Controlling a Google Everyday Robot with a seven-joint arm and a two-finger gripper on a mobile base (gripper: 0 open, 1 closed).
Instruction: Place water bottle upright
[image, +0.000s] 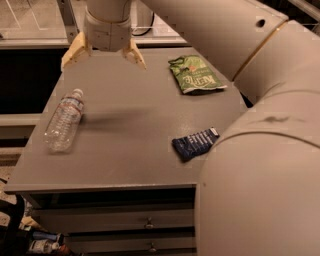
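Observation:
The water bottle (64, 120) is clear and ribbed with a white cap. It lies on its side near the left edge of the grey table (125, 150), cap pointing away from me. My gripper (103, 58) hangs above the table's back left part, beyond and to the right of the bottle. Its two tan fingers (74, 51) are spread wide apart with nothing between them. It is not touching the bottle.
A green snack bag (194, 75) lies at the back right of the table. A dark blue packet (196, 143) lies at the front right. My large arm (260, 125) fills the right side of the view. Drawers (145, 222) sit under the tabletop.

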